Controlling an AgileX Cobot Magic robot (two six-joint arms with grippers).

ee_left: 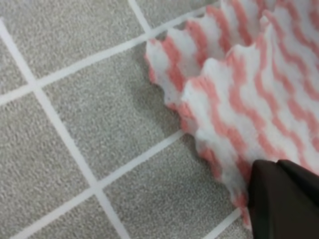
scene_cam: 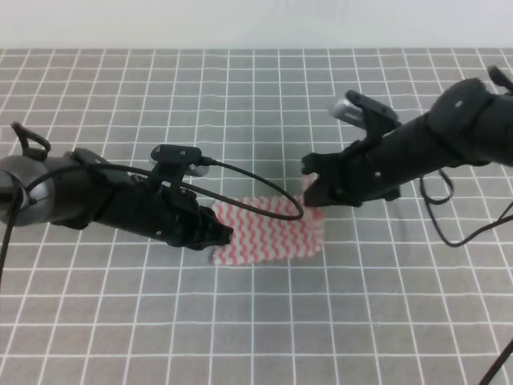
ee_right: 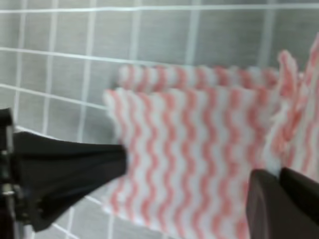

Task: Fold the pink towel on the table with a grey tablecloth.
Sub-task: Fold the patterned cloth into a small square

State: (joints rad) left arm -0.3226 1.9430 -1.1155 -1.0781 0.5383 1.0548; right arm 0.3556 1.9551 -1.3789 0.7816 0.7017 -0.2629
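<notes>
The pink towel (scene_cam: 268, 230) lies doubled over in the middle of the table with a grey tablecloth (scene_cam: 264, 321). My left gripper (scene_cam: 224, 235) is low at the towel's left edge, and its dark fingertips (ee_left: 281, 199) are shut on the zigzag border of the pink towel (ee_left: 239, 89), where two layers overlap. At the towel's far right corner my right gripper (scene_cam: 314, 191) is shut on the cloth and bunches it slightly upward. In the right wrist view its fingertips (ee_right: 284, 199) pinch the pink towel (ee_right: 199, 149), and the left gripper (ee_right: 70, 172) points in from the left.
The grey gridded cloth (ee_left: 75, 124) stretches on all sides of the towel. A black cable (scene_cam: 264, 196) loops from the left arm over the towel's far edge. Another cable (scene_cam: 473, 228) hangs at the right arm.
</notes>
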